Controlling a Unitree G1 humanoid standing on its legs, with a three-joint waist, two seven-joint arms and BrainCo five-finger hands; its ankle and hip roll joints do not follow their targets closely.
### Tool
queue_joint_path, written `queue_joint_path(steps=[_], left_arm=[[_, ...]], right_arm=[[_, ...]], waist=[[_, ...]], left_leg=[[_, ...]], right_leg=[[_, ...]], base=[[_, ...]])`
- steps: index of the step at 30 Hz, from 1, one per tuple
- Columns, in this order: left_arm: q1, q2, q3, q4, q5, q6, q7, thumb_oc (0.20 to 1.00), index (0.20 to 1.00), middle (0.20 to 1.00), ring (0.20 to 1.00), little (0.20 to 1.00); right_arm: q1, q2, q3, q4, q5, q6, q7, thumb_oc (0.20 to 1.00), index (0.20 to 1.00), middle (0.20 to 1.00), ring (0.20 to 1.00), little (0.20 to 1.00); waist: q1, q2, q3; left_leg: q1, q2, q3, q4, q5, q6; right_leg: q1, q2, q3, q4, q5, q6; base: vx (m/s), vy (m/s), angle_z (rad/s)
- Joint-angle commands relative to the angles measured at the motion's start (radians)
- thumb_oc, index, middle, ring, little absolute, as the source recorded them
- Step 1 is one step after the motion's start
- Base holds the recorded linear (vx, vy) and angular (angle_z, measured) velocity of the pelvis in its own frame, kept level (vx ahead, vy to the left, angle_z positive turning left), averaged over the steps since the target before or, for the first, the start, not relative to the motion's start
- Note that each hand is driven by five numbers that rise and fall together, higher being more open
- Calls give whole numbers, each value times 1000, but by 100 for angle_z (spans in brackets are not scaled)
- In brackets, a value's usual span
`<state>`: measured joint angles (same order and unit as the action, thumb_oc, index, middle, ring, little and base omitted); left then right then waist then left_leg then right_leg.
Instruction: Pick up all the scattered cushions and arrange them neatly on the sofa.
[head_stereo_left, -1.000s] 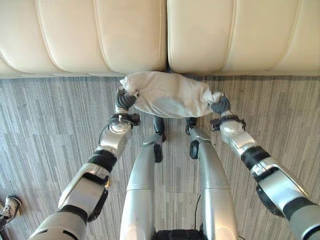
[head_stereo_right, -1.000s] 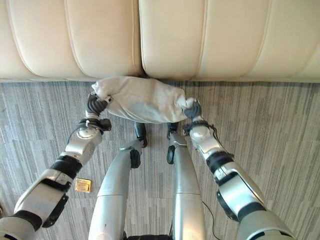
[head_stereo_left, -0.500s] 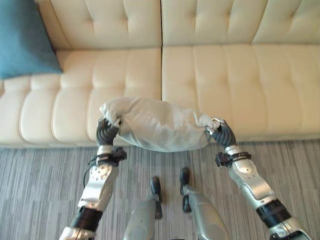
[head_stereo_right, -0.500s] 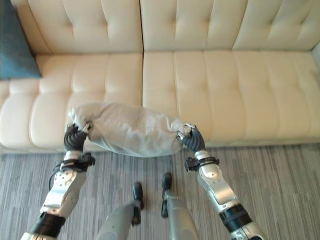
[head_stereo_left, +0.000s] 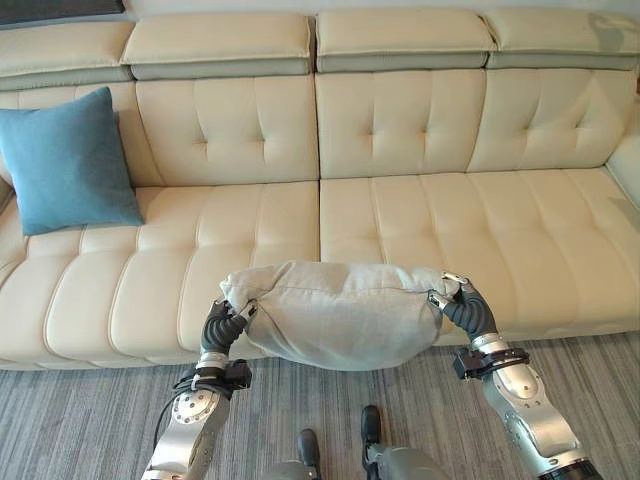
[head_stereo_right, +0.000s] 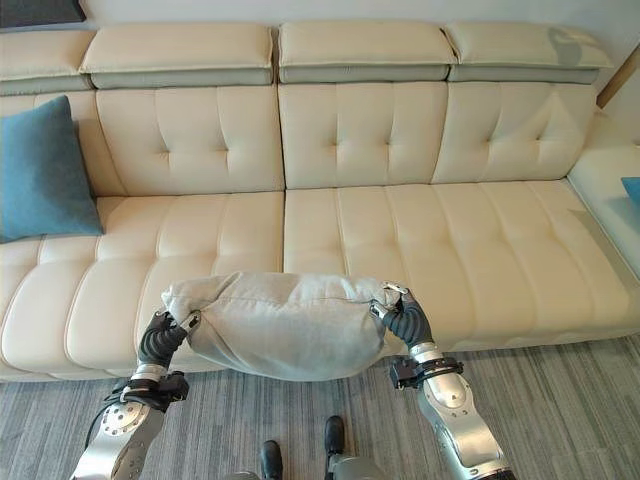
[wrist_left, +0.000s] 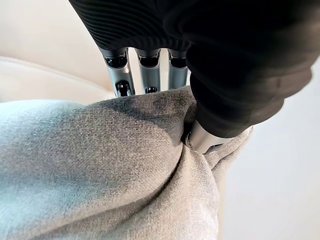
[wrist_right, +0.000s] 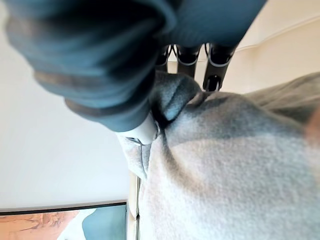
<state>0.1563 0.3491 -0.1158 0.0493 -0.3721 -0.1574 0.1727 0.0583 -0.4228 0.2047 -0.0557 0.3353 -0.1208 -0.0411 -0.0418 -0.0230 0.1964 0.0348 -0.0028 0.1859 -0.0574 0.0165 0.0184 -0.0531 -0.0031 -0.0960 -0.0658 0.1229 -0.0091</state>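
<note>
A light grey cushion (head_stereo_left: 340, 315) hangs in the air between my two hands, level with the front edge of the cream sofa (head_stereo_left: 400, 215). My left hand (head_stereo_left: 222, 327) is shut on the cushion's left corner, and my right hand (head_stereo_left: 468, 312) is shut on its right corner. Close up, my left hand's fingers (wrist_left: 145, 70) and thumb pinch the grey fabric (wrist_left: 100, 170). My right hand's fingers (wrist_right: 195, 55) and thumb pinch the cloth (wrist_right: 235, 165) the same way. A blue cushion (head_stereo_left: 68, 160) leans upright against the backrest at the sofa's left end.
The sofa's seat (head_stereo_right: 420, 240) stretches wide behind the held cushion, with tufted backrests and headrests above. At the far right a side section of the sofa (head_stereo_right: 610, 185) turns toward me. Grey striped carpet (head_stereo_left: 80, 420) lies in front of the sofa.
The view has swung up from the carpet to the whole sofa. Both hands have lifted the grey cushion from floor level to the height of the seat's front edge.
</note>
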Motion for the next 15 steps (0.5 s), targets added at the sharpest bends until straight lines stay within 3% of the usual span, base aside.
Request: queue_joint_path(steps=[1,6,8,10,13,15], left_arm=[[-22,28,0,-90,23,-60,-27,200,200,200,200,200],[-29,38,1,-98,30,-60,-19,200,200,200,200,200],[-36,51,6,-100,46,-63,-12,200,200,200,200,200],[-51,59,8,-93,70,-66,-7,200,200,200,200,200],[-57,58,8,-97,64,-74,-7,200,200,200,200,200],[-59,53,5,-98,60,-72,-8,200,200,200,200,200]], right_arm=[[-65,29,-9,-101,63,-83,27,200,200,200,200,200],[-79,40,-9,-105,60,-85,26,200,200,200,200,200],[-92,47,-10,-110,48,-92,24,200,200,200,200,200],[-102,55,-9,-106,45,-97,23,200,200,200,200,200],[-119,45,-11,-108,49,-100,26,200,200,200,200,200],[-125,35,-12,-108,59,-102,27,200,200,200,200,200]], waist=[[14,-27,-67],[27,-27,-54],[29,-28,-28],[26,-28,-7],[18,-30,-4],[10,-32,0]], left_leg=[[-73,-12,5,135,-117,-23],[-85,-15,11,147,-135,4],[-74,-20,3,158,-153,28],[-53,-24,-5,164,-172,39],[-15,-37,-18,143,-188,37],[18,-50,-30,129,-206,32]], right_leg=[[12,-45,21,120,-164,125],[-33,-58,36,230,-183,143],[-92,-72,43,384,-158,171],[-162,-70,44,481,-149,172],[-211,-55,22,400,-158,155],[-249,-48,-1,307,-132,154]], base=[[35,103,-10],[48,130,-22],[68,144,-18],[147,123,-10],[227,25,1],[271,-15,1]])
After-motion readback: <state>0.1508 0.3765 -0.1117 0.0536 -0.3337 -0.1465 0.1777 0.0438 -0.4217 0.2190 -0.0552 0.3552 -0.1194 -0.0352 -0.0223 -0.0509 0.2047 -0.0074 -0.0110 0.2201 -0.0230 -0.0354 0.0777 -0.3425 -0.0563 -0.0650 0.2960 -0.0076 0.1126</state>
